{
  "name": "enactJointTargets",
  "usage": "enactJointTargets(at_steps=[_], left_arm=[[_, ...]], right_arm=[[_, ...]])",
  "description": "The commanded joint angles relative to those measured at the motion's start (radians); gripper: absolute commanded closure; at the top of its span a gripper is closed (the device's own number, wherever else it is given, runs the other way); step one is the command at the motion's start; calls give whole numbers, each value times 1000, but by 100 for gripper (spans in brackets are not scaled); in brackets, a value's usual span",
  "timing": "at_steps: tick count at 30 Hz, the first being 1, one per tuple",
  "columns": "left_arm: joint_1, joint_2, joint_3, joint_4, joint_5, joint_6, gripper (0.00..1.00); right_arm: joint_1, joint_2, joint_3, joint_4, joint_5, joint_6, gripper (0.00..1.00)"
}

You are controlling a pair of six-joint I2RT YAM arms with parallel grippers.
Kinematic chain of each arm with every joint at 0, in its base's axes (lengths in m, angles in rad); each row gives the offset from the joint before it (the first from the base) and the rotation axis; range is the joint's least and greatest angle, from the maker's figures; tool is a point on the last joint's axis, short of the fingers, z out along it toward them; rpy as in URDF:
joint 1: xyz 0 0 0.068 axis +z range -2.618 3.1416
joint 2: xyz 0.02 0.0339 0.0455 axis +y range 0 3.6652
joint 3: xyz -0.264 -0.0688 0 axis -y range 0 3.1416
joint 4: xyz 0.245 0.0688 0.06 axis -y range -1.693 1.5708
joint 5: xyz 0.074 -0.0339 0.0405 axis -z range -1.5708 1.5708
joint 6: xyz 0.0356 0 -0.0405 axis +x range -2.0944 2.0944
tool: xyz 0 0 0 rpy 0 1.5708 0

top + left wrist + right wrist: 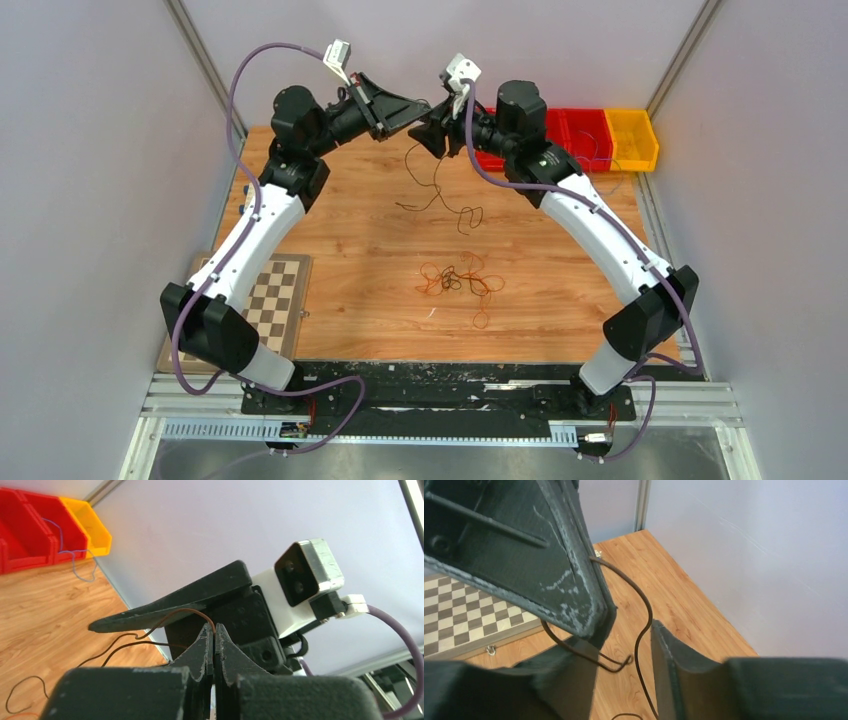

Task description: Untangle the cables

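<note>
Pinching cable (185,611), left claw (214,630); near table's (560,290) far edge

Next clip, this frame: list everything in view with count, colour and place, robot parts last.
table: one, light wood, under everything.
chessboard: one, brown and cream, near left edge.
red bins: at least two, far right corner.
yellow bin: one, right of the red bins.
bluish wire: one, thin, trailing from a red bin onto the table.
tangle: one, orange and dark thin wires, table centre.
dark wire: one, dark brown, hanging from the left hand above the table.
hoses: two, purple, looping from bases to wrists.
arms: two, white and black, bases at near edge.
left hand: one, black, shut on the dark wire.
right hand: one, black, open, dark wire between its fingers.
</note>
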Motion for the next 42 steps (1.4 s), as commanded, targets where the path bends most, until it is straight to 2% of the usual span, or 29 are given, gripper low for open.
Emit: enactJointTargets(at_steps=[1, 6, 8, 10, 11, 12, 13, 14, 15, 17, 21, 23, 25, 32, 37, 42], left_arm=[[0, -27, 9, 120, 87, -25, 100], [2, -33, -11, 139, 121, -35, 100], [2, -33, -17, 147, 120, -34, 99], [14, -29, -15, 150, 115, -28, 83], [21, -26, -9, 150, 114, -24, 67], [40, -24, -4, 146, 113, -17, 61], [51, -19, 11, 129, 110, -9, 48], [78, -18, 28, 117, 107, 14, 42], [93, -16, 35, 89, 102, 29, 22], [136, -25, 52, 29, 88, 97, 3], [194, -58, 70, -148, 22, 335, 0], [210, -74, 56, -196, 0, 463, 0], [217, -86, 34, -223, -11, 522, 0], [218, -84, -3, -299, -42, 610, 0], [224, -67, -7, -345, -59, 657, 0], [240, -43, -8, -396, -61, 687, 0]], right_arm=[[-21, -71, -32, 45, -96, 4, 64], [-26, -100, -52, 26, -127, -2, 99], [-26, -106, -55, 24, -125, 3, 100], [-28, -113, -59, 23, -114, 5, 100], [-36, -114, -61, 23, -109, 8, 100], [-43, -114, -59, 23, -107, 16, 100], [-64, -112, -56, 23, -102, 27, 100], [-89, -107, -51, 24, -102, 43, 100], [-113, -97, -44, 23, -102, 60, 100], [-172, -77, -24, 23, -88, 81, 100], [-289, 8, 77, 23, -56, 103, 100], [-346, 64, 152, 24, -50, 119, 100], [-394, 127, 248, 24, -41, 121, 100], [-512, 351, 479, 85, 42, 70, 100], [-564, 502, 554, 252, 91, 52, 100], [-565, 633, 618, 383, 113, 15, 100]])
